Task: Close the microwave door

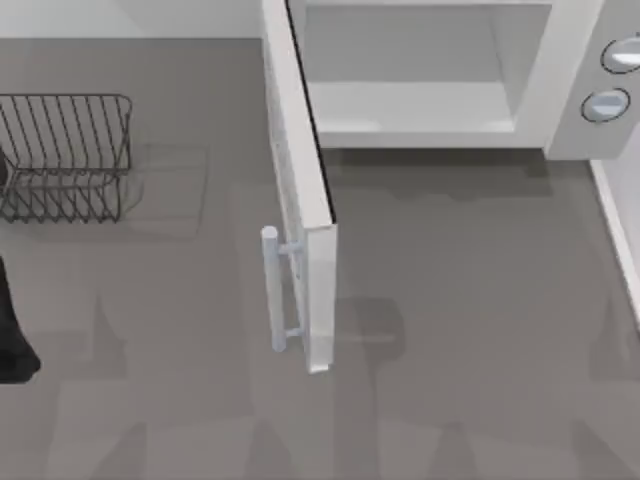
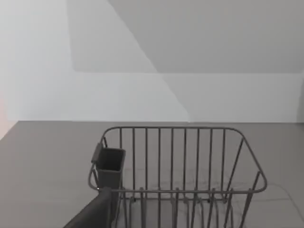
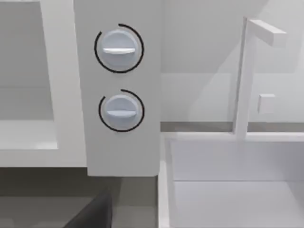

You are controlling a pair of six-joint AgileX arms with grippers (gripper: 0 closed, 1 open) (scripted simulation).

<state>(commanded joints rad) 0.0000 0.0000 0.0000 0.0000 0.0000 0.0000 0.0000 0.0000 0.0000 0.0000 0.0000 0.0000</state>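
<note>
The microwave [image 1: 440,75] sits at the counter's [image 1: 450,400] back edge, its microwave door [image 1: 300,190] swung wide open toward the front. The left arm [image 1: 12,330] rests at the left edge near the wire rack [image 1: 65,155]. Neither gripper's jaw state can be told.

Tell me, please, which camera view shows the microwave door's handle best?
The top view: the door stands wide open and its silver bar handle is seen whole. The right wrist view faces the microwave's knobs; the left wrist view faces the wire rack.
</note>
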